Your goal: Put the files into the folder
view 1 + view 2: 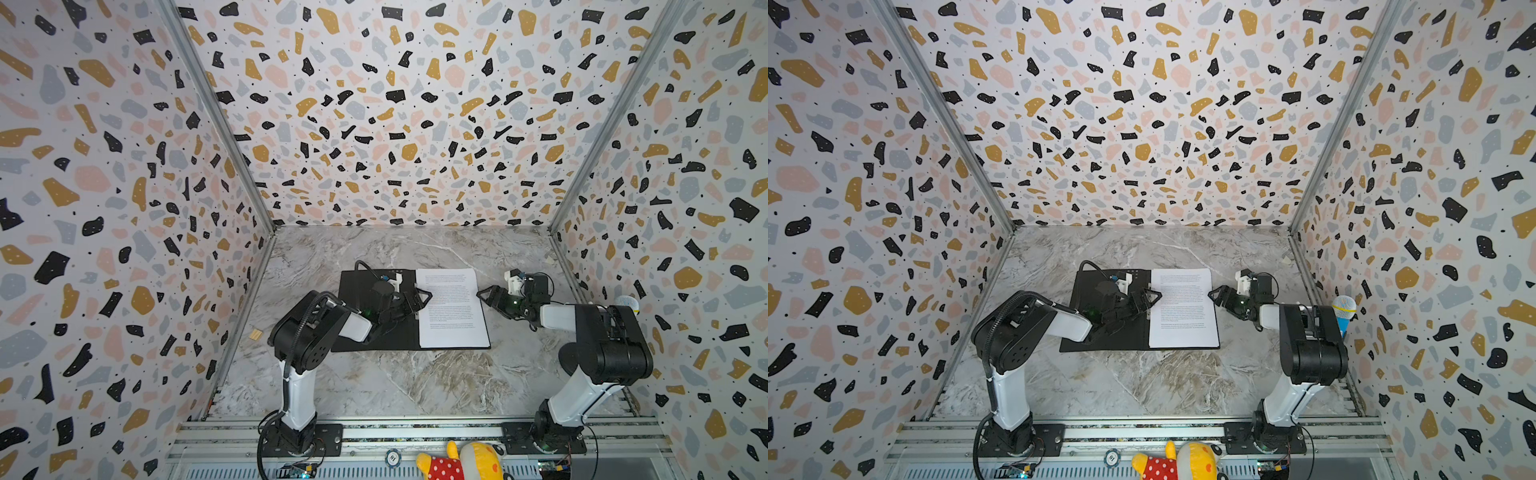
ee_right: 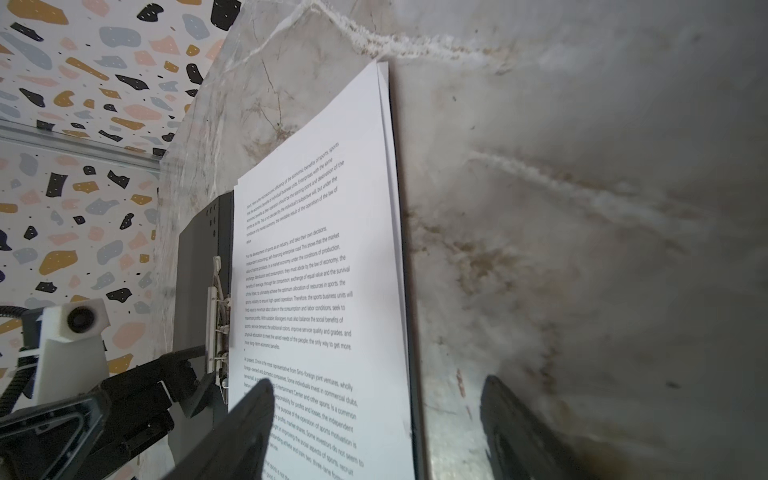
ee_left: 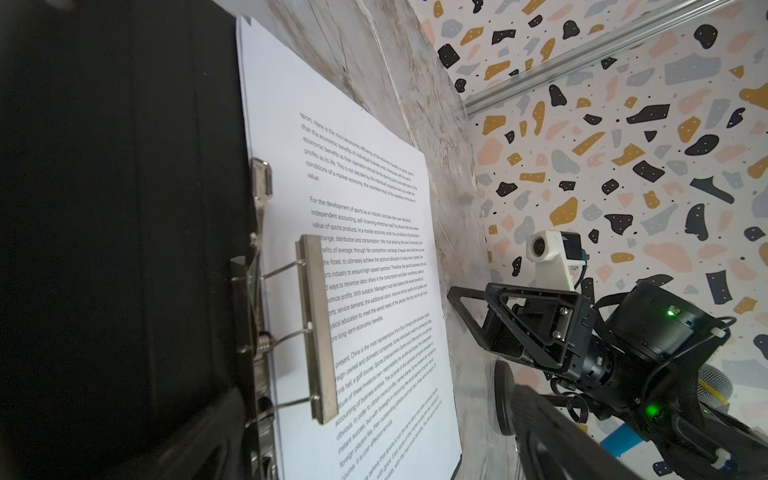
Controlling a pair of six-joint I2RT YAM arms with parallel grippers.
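A thin rectangular folder (image 1: 353, 291) (image 1: 1084, 291) lies flat and open on the grey-veined marble table (image 1: 374, 382), its black inside facing up. The white paper files (image 1: 451, 309) (image 1: 1183, 309) rest as a stack on the folder's right half. The top sheet is covered in dense black text, and its left edge runs along the spine. In the right wrist view the stack (image 2: 316, 291) shows more than one sheet edge at its far corner.

A silver metal spine clip (image 3: 318, 328) (image 2: 218, 328) stands at the fold. Its flat bar sits on wire arms over the left margin of the top sheet (image 3: 365, 232). Whether the bar presses the paper cannot be told.

The left fingers (image 1: 411, 300) (image 1: 1144, 299) (image 2: 183, 365) are spread wide and hold nothing. They hang over the spine, close by the clip, pointing toward the files.

The right fingers (image 1: 498, 301) (image 2: 249, 428) (image 3: 536, 296) are also spread and empty, at the right edge of the files. In the right wrist view one finger is over the printed sheet and the other over bare table, with the paper's edge between them. Whether they touch the sheet cannot be told.

A yellow plush toy in a red polka-dot top (image 1: 457, 463) lies on the front rail, and a blue toy microphone (image 1: 1343, 309) stands by the right wall.
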